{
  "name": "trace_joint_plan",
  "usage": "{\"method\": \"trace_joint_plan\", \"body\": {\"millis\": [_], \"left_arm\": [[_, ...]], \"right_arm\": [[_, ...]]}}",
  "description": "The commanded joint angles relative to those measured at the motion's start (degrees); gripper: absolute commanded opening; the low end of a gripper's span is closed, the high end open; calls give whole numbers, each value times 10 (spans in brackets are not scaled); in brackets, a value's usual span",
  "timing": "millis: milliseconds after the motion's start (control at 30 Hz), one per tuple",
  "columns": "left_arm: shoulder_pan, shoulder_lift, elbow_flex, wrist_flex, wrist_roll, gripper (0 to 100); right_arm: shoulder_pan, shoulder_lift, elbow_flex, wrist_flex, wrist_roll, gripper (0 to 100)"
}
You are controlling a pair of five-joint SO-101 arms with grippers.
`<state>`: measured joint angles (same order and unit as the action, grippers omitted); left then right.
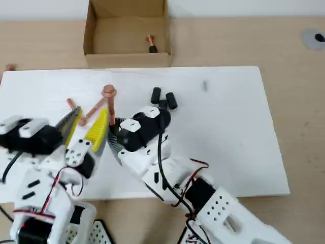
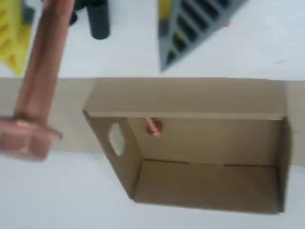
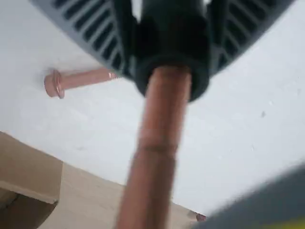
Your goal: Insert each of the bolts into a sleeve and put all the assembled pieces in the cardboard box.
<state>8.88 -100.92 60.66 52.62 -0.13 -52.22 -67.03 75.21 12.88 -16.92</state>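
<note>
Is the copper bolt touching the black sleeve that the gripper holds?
Touching. The right wrist view shows the bolt going straight into the mouth of the sleeve, with no gap between them.

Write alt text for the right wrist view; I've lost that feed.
A copper bolt enters the black sleeve that the right gripper clamps between its grey fingers. Beyond it a second bolt lies loose on the white board, with a corner of the cardboard box past the board's edge.
</note>
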Motion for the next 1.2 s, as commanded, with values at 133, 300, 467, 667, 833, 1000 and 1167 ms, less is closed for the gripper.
{"method": "trace_joint_plan", "body": {"millis": [133,300,467,667,833,1000,1167], "left_arm": [[11,109,-17,-77,33,197],[40,151,-51,-76,50,197],[51,165,-57,-80,48,196],[55,165,-73,-86,-18,1],[64,160,-89,-80,-32,5],[63,160,-95,-80,-33,5],[66,161,-91,-80,-34,5]], "right_arm": [[-4,-14,-7,0,1,10],[-4,-14,-8,0,1,10],[-4,-14,-8,-1,1,10],[-4,-14,-7,-1,1,10],[-4,-14,-7,-1,1,10],[-4,-14,-7,-1,1,10],[-4,-18,-10,-2,1,10]]}}
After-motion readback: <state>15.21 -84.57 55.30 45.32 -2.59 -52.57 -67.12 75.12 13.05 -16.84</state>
